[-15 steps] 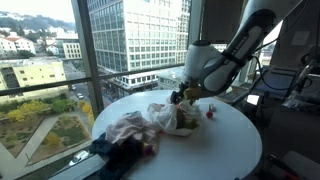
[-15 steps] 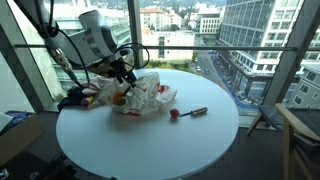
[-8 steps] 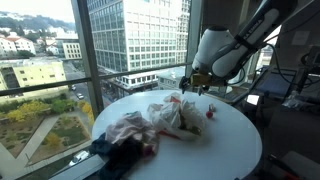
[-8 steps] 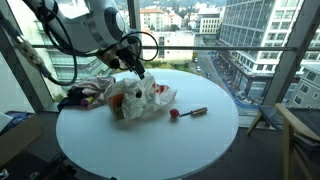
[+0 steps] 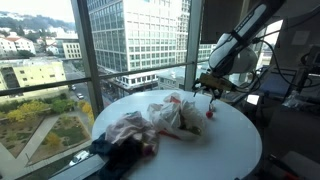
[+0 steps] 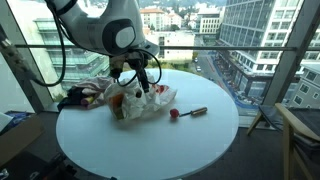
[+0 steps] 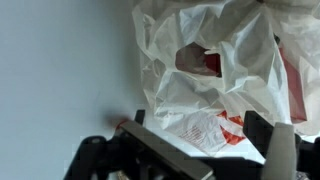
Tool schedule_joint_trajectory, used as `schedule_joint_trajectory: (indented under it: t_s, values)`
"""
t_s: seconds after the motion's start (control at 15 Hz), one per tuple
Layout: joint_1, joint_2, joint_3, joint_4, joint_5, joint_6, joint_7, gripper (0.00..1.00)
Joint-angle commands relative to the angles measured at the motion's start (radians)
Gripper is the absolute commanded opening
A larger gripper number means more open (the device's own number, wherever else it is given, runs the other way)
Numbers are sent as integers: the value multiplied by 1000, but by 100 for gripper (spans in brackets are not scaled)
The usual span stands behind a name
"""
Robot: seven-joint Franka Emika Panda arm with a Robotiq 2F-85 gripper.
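A crumpled white plastic bag with red print lies on the round white table, and it shows in both exterior views. My gripper hangs just above the bag's edge. In the wrist view the gripper has its two dark fingers spread wide apart, with the bag on the table below between them. Nothing is held. A bit of red shows beside one finger.
A heap of pink and dark cloth lies next to the bag by the window. A small red-tipped tool lies on the table beyond the bag. Glass walls surround the table. Cables and equipment stand behind the arm.
The arm has swung away from the middle of the bag toward its edge nearer the red-tipped tool and has risen a little. The bag has shifted and changed shape; the cloth has not moved.
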Motion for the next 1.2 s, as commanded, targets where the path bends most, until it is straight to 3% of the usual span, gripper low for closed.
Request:
schedule_joint_trajectory:
  t_s: [0.0, 0.47, 1.13]
  values:
    - [-70, 87, 48, 74, 157, -37, -54, 100]
    - [-125, 229, -1, 187, 192, -82, 19, 100]
    - [-180, 470, -20, 495, 208, -294, 117, 100]
